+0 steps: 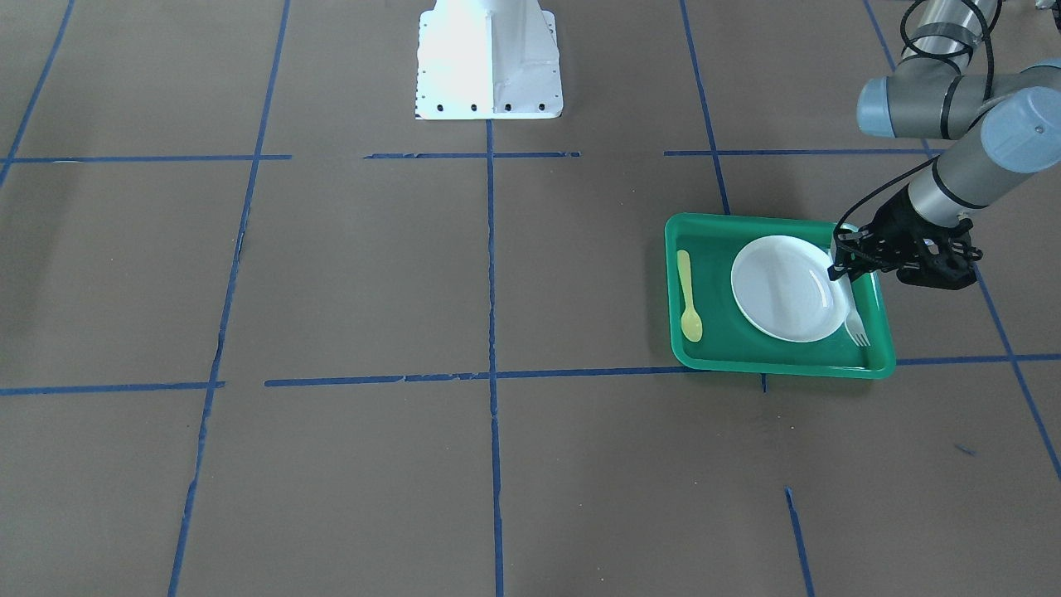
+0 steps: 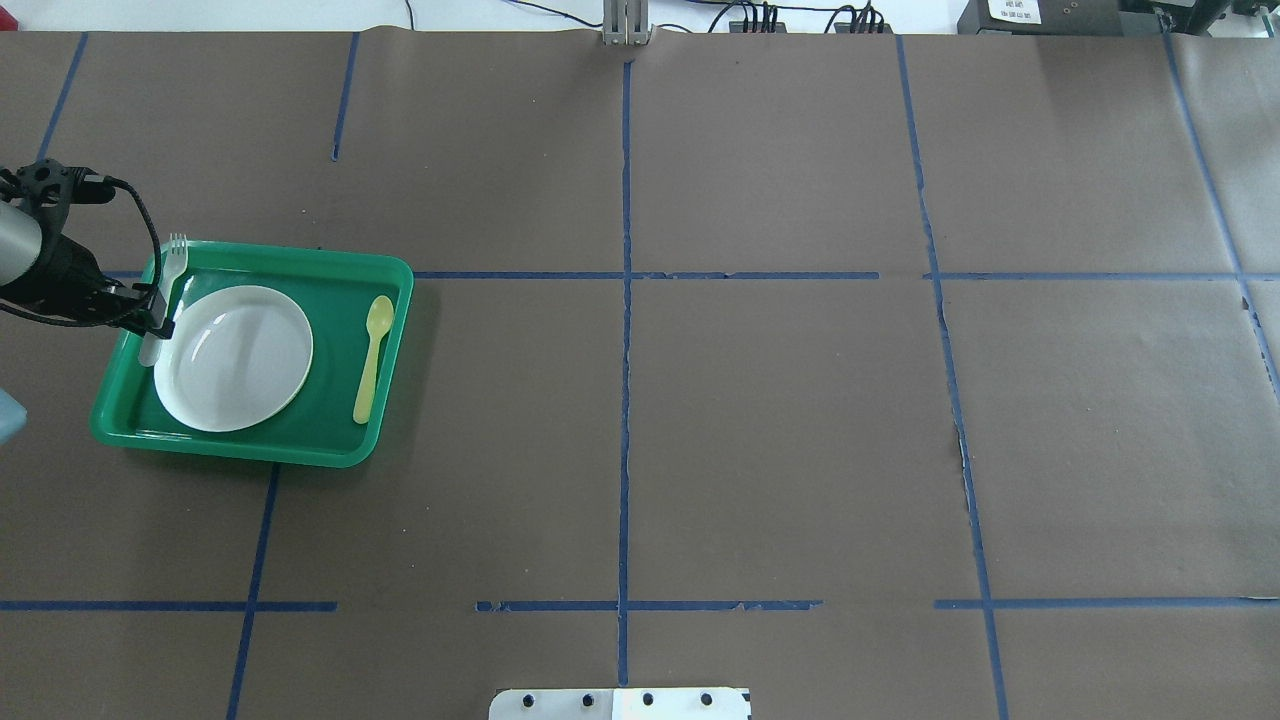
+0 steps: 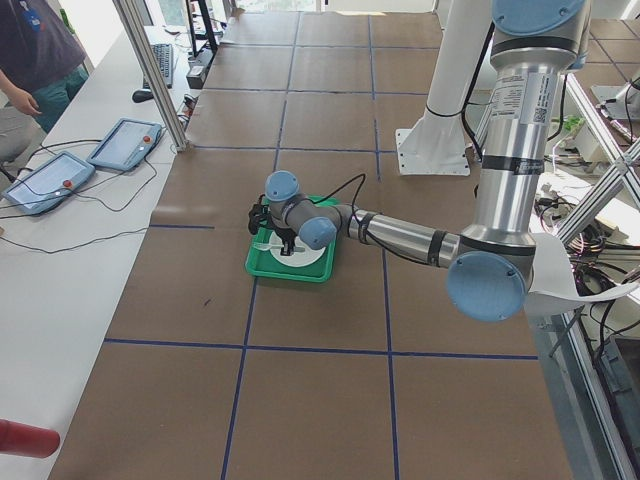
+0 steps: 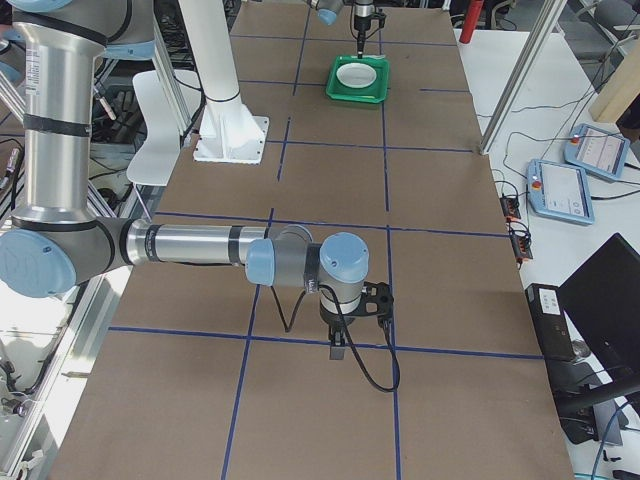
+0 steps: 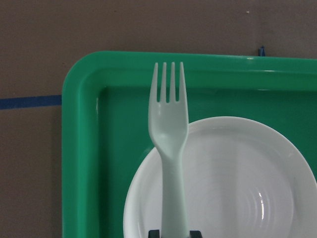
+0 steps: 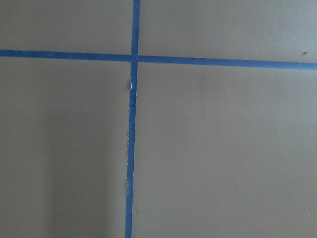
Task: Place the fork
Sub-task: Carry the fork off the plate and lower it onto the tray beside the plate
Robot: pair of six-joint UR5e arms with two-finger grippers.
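The whitish fork is held by its handle in my left gripper, which is shut on it. The fork hangs over the left side of the green tray, beside the rim of the white plate, tines pointing away from the robot. In the front view the fork lies along the plate, below the gripper. I cannot tell whether the fork touches the tray. My right gripper shows only in the right side view, over bare table; I cannot tell whether it is open or closed.
A yellow spoon lies in the tray on the plate's other side. The white robot base stands at the middle of the table's edge. Blue tape lines cross the brown table. Tablets and cables lie on a side bench.
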